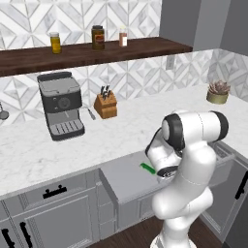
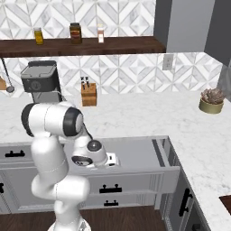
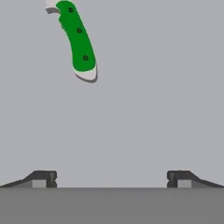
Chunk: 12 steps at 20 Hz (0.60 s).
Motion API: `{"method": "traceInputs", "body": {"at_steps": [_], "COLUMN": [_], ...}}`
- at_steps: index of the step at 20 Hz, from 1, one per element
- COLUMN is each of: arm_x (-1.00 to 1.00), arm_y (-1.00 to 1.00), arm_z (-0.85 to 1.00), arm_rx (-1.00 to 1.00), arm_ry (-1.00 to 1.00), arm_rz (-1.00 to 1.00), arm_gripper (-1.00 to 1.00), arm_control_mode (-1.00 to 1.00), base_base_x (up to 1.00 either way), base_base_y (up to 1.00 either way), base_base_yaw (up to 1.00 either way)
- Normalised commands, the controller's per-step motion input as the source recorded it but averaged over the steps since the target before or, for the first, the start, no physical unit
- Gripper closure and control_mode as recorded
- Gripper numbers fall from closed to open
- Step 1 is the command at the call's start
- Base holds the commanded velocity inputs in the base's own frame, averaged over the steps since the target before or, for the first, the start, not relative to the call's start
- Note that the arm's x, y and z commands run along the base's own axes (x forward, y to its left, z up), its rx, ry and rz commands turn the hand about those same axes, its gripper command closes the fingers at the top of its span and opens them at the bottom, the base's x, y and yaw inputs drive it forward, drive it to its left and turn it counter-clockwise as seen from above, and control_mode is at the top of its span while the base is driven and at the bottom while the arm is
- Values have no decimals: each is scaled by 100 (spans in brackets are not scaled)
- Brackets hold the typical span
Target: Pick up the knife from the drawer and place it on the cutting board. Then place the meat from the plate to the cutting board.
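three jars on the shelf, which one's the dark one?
The middle jar: dark brown with a black lid. The left jar is yellow, and the right jar is pale with a reddish band.

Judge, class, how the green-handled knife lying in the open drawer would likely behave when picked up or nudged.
The knife looks rigid, so it probably won't flex. It lies flat on the drawer's smooth grey floor, so a nudge would likely slide or spin it rather than roll it. The open end effector may find the low, smooth-looking handle hard to pinch.
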Motion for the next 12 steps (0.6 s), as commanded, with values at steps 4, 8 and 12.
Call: {"method": "traceInputs", "body": {"at_steps": [4,8,12], "arm_x": [-44,-19,14], "arm_y": [-19,-17,-9], "arm_z": [7,21,62], "arm_rx": [1,0,2], "arm_ry": [-4,-2,3], "arm_rz": [10,12,13], "arm_gripper": [-100,-100,-100], "arm_control_mode": [-100,-100,-100], "base_base_x": [0,0,0], "base_base_y": [0,0,0], "base_base_yaw": [0,0,0]}}
